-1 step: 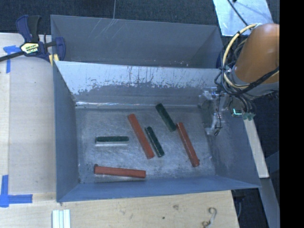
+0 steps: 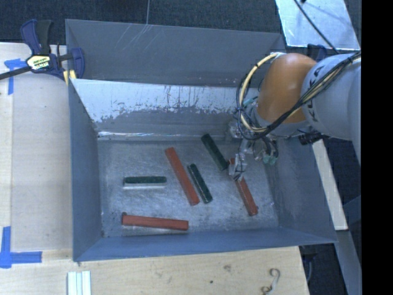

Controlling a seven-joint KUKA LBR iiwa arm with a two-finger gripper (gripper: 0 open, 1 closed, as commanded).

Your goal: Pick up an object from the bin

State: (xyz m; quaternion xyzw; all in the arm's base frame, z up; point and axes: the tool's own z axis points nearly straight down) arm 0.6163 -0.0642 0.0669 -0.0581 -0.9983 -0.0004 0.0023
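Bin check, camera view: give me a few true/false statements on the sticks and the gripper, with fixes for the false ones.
1. The bin holds six sticks, three red and three dark green. True.
2. The gripper hangs over the bin's left half. False: it is on the right, at the upper end of the short red stick.
3. A long red stick lies along the wall at the view's bottom. True.
4. The middle red stick and the dark green stick beside it cross each other. False: they lie side by side, roughly parallel, both slanted.
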